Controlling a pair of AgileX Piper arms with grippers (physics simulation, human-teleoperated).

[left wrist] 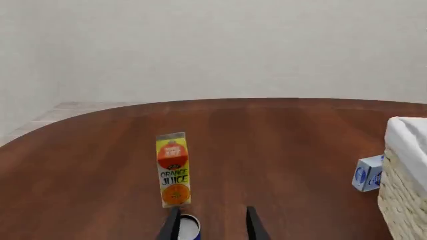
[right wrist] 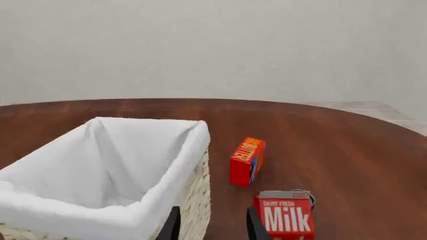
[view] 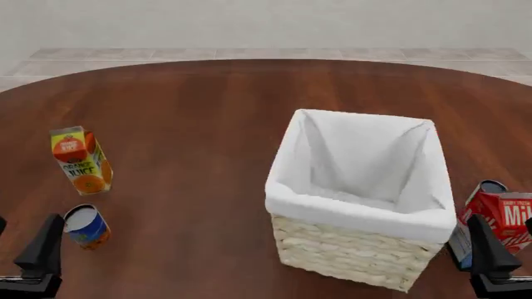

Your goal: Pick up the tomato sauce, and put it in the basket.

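Note:
The tomato sauce shows only as a grey can top (view: 490, 186) peeking from behind the milk carton (view: 505, 215), to the right of the basket; its label is hidden. A sliver of its rim (right wrist: 306, 197) appears past the milk carton (right wrist: 285, 216) in the right wrist view. The wicker basket (view: 349, 249) with its white liner stands right of centre, and its rim (right wrist: 180, 170) fills much of the right wrist view. My right gripper (view: 509, 252) (right wrist: 212, 225) is open, close to the milk carton and the basket's right corner. My left gripper (view: 23, 249) (left wrist: 212, 225) is open at the near left.
An orange juice carton (view: 81, 160) (left wrist: 174, 170) stands ahead of the left gripper. A blue-and-orange can (view: 86, 226) (left wrist: 189, 227) sits just by its fingers. A red butter box (right wrist: 247, 161) stands beyond the milk carton. A small blue-and-white box (left wrist: 368, 173) sits beside the basket wall (left wrist: 403, 195).

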